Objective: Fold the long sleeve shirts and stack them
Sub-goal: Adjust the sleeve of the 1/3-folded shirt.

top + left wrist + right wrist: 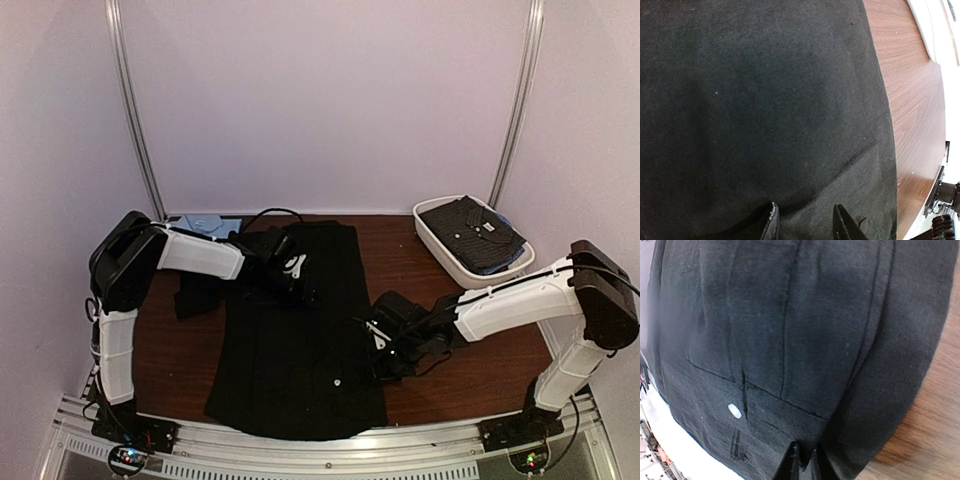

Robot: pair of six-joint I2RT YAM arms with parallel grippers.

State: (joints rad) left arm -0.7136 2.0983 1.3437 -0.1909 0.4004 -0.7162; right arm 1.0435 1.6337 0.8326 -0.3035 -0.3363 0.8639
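**Item:** black shirt (295,340). It lies flat on the table (410,262), long axis running from the far side to the arms' side. A pale button (734,410) shows near its hem.

**Right gripper** (804,462): sits at the shirt's right long edge, toward the near end. The whole garment lies to its left. Its fingers are drawn almost together over the folded edge, and cloth appears nipped between them.

**Left gripper** (807,222): sits on the shirt's far left part. The cloth spreads ahead of it and to its right. Its fingers stand part-way apart with the tips on the cloth. Whether they hold a fold cannot be told.

**Governing relation:** the right gripper is the nearer tool to the free right edge. The shirt's width lies wholly to its left, so a fold would likely carry that edge leftward across the long axis.

**Room:**
- Right of the right gripper is bare wood.
- The white tub (470,276) stands farther off, beyond it and to its right, well apart.
- The hem lies close to the near rail (330,452), behind the right gripper, leaving little margin there.
- A dark bunch of cloth (195,295) lies just left of the left gripper.
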